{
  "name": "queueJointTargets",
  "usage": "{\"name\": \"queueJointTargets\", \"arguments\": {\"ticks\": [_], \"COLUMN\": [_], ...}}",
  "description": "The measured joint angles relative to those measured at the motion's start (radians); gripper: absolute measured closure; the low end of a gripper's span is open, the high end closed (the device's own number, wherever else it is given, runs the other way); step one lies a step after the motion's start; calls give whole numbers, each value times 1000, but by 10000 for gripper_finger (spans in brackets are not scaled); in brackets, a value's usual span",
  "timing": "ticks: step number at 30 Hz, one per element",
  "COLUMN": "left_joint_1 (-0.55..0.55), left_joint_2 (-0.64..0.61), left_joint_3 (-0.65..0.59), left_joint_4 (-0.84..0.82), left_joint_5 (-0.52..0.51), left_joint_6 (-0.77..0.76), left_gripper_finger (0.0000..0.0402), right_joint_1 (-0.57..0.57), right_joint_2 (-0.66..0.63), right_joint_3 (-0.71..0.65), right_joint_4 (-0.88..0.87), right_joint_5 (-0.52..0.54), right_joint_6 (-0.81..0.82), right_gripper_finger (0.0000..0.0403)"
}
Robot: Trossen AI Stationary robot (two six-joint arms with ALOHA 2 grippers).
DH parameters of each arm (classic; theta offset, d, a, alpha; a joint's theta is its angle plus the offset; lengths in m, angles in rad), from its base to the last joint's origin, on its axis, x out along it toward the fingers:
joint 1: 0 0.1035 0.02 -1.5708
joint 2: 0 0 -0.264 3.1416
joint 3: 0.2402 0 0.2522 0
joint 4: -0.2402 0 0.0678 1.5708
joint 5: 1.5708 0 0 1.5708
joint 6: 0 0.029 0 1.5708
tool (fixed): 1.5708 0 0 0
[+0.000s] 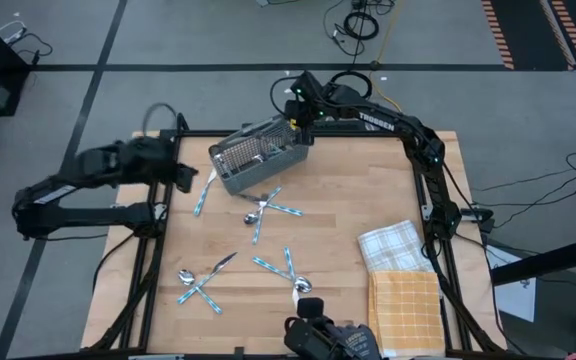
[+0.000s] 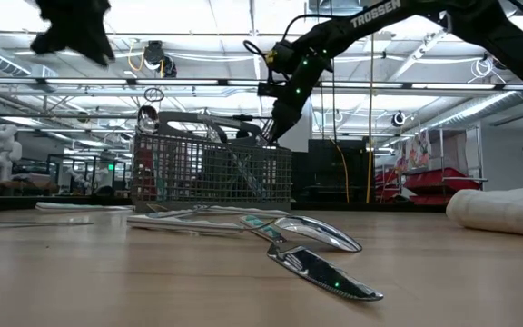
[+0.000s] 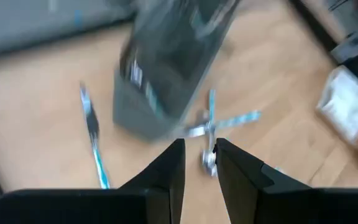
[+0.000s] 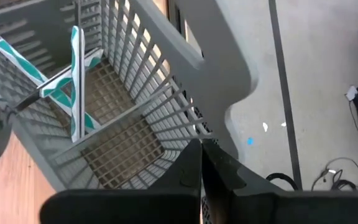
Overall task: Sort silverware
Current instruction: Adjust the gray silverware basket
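The grey wire-mesh caddy (image 1: 258, 155) stands at the table's far side, left of centre. Some silverware with blue patterned handles (image 4: 73, 81) lies crossed inside it. More silverware lies loose on the table: one piece (image 1: 205, 192) left of the caddy, a crossed group (image 1: 268, 208) in front of it, and two groups (image 1: 203, 280) (image 1: 288, 270) near the front edge. My right gripper (image 1: 303, 118) (image 4: 202, 148) is shut and empty over the caddy's far right corner. My left gripper (image 1: 183, 175) (image 3: 197, 155) hangs open and empty over the table's left edge. My right gripper points slanting down at the caddy's rim (image 4: 185, 134) at its far right corner. Whether its shut fingertips touch the rim I cannot tell.
A white checked cloth (image 1: 390, 245) and a yellow checked cloth (image 1: 405, 305) lie folded at the table's near right. A camera (image 1: 328, 338) sits at the middle of the near edge. In the low view a spoon (image 2: 320, 234) and another piece (image 2: 325, 272) lie close to the lens.
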Motion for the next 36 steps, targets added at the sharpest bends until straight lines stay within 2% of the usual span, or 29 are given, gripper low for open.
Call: {"name": "queueJointTargets", "arguments": {"ticks": [5, 9, 12, 17, 20, 24, 31, 36], "left_joint_1": [-33, -72, -77, -77, -77, -75, -43, -2], "left_joint_2": [-1, 0, 3, 18, 19, 20, 70, 122], "left_joint_3": [-200, -321, -374, -444, -485, -537, -620, -634], "left_joint_4": [133, 293, 359, 327, 327, 435, 603, 741], "left_joint_5": [98, 110, 83, -3, -108, -230, -241, -249], "left_joint_6": [-160, -214, -222, -214, -213, -230, -264, -255], "left_gripper_finger": [307, 307, 307, 307, 307, 307, 307, 307], "right_joint_1": [0, 0, 0, 0, 0, 0, 0, 2], "right_joint_2": [-1, -2, -2, -15, -31, -59, -97, -123], "right_joint_3": [0, 0, 0, 1, 1, 1, 2, 2], "right_joint_4": [1, -14, -35, -69, -79, -79, -86, -96], "right_joint_5": [0, 0, 0, 1, 1, 3, 27, 31], "right_joint_6": [12, 12, 12, 38, 40, 42, 44, 57], "right_gripper_finger": [403, 403, 403, 403, 403, 403, 403, 403]}}
